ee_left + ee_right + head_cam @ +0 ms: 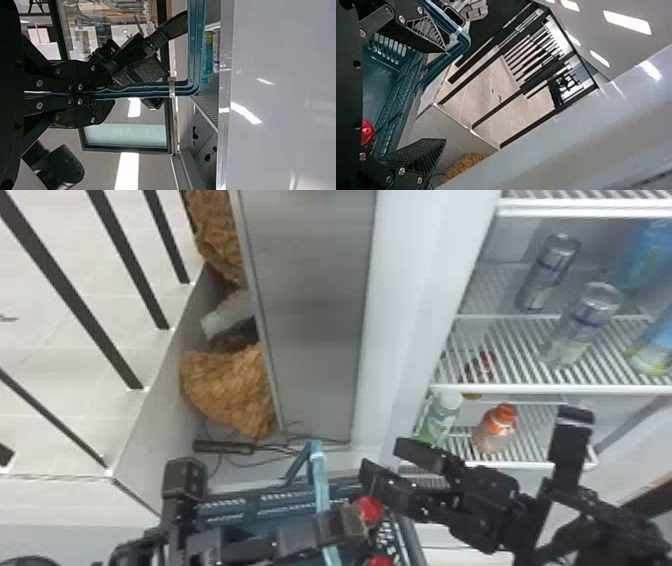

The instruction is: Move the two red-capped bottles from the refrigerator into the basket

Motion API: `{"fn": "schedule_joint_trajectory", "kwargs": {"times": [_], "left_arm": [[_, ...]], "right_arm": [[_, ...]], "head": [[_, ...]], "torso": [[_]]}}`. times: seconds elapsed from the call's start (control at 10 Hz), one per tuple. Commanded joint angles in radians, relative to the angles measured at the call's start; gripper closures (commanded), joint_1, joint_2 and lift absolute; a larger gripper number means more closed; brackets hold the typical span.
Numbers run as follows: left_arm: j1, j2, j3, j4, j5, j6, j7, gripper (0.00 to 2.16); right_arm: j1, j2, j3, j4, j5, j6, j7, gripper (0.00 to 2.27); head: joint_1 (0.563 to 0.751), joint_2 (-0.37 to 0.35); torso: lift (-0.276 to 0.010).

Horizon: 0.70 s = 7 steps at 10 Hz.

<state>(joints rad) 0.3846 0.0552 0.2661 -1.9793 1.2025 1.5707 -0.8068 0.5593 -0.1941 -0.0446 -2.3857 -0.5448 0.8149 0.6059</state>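
Well, at the left side of the head view, dark bars (65,290) run slanted, and right of them is brown crumpled material (227,390). At the bottom centre is the basket (240,510); the left gripper (345,526) pinches its handle (316,475) and hides one part of the basket. The two red-capped bottles (371,510) are inside, near this gripper. Next, the right gripper (382,457) has spread fingers, before the refrigerator (405,305), where an orange-capped bottle (495,430) stands at lower right and silver cans and blue bottles (582,325) at upper right.
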Motion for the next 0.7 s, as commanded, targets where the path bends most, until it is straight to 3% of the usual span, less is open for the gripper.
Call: {"fn": "schedule_joint_trajectory", "kwargs": {"times": [0.0, 0.2, 0.6], "left_arm": [[0.001, 0.000, 0.001, 0.000, 0.002, 0.001, 0.000, 1.20], [0.001, 0.002, 0.001, 0.000, 0.002, 0.001, 0.000, 1.20], [0.003, 0.003, 0.005, 0.000, 0.002, 0.001, 0.000, 1.20]], "right_arm": [[0.022, 0.010, -0.045, -0.026, 0.010, -0.015, 0.000, 0.24], [0.062, 0.015, -0.087, -0.023, 0.008, -0.115, 0.000, 0.24], [0.211, 0.064, -0.189, -0.026, 0.010, -0.410, -0.011, 0.24]], "head": [[0.695, -0.045], [0.695, -0.083], [0.695, -0.198]], "torso": [[0.000], [0.000], [0.000]]}}
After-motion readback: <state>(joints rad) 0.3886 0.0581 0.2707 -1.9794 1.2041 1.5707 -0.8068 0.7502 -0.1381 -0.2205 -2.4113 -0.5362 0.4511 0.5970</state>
